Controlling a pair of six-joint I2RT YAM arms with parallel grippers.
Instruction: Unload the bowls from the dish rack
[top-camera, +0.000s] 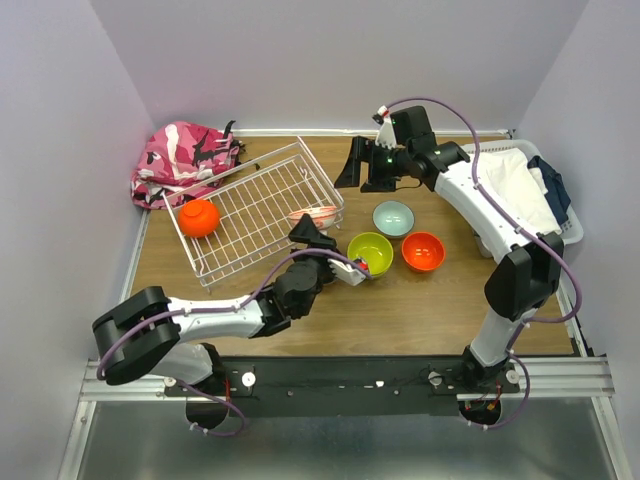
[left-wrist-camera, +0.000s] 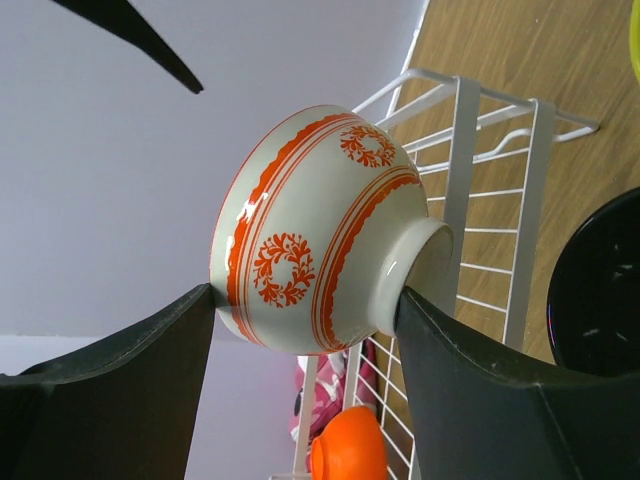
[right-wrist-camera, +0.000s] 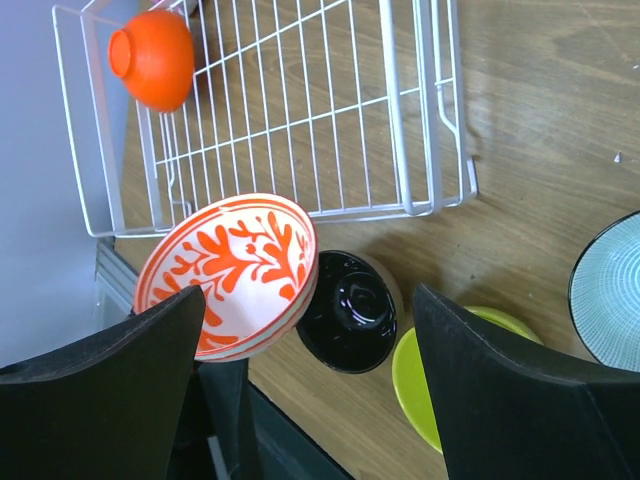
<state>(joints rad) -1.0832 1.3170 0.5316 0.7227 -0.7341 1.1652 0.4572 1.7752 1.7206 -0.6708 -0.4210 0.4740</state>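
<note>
Seen from above, the left gripper (top-camera: 314, 226) is clamped on the white bowl with red pattern (top-camera: 313, 214) at the right edge of the dish rack (top-camera: 255, 200). An orange bowl (top-camera: 200, 217) lies in the rack, well to its left. The right gripper (top-camera: 352, 165) hangs with its jaws apart and empty, and the pale teal bowl (top-camera: 393, 217) is near it. In the left wrist view, one finger presses the patterned bowl's rim and the other its foot. In the right wrist view, the black-inside bowl (right-wrist-camera: 350, 310) lies under the spread fingers (right-wrist-camera: 520, 390).
</note>
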